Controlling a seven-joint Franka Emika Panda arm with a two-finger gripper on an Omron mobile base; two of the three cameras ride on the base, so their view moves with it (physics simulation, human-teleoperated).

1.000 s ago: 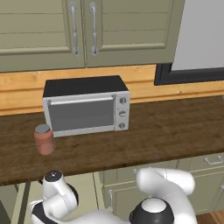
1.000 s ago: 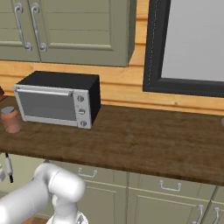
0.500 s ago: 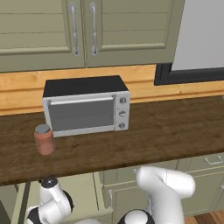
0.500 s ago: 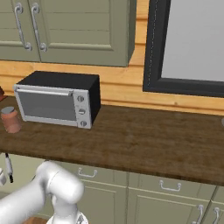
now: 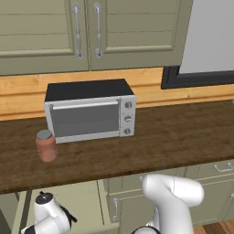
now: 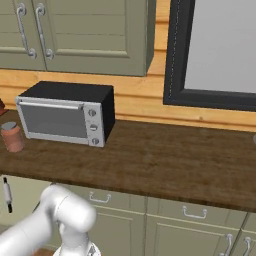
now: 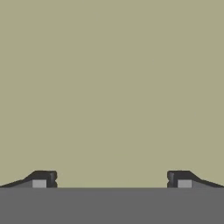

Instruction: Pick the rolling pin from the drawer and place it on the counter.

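The gripper [image 7: 111, 179] stands released, its two dark fingertips [image 7: 43, 179] spread far apart in the hand view, facing a flat sage-green surface close ahead. The arm is folded low, below the front edge of the counter [image 5: 173, 137].

The rolling pin [image 6: 7, 194] is apart from the jaws. It shows as a slim pale stick with black ends at the far left of the right base view, under the counter's front edge and against the pale inside of what seems to be the open drawer [image 6: 22, 200]. The view there is small and cut by the frame, so its seat in the drawer is hard to confirm. Its long axis runs nearly up and down in that view, tilted slightly, with one black handle towards the counter's edge and the other away from it.

On the counter, a toaster oven [image 5: 89, 109] sits near the back edge. A small reddish jar [image 5: 46, 146] stands just beside its left front corner.
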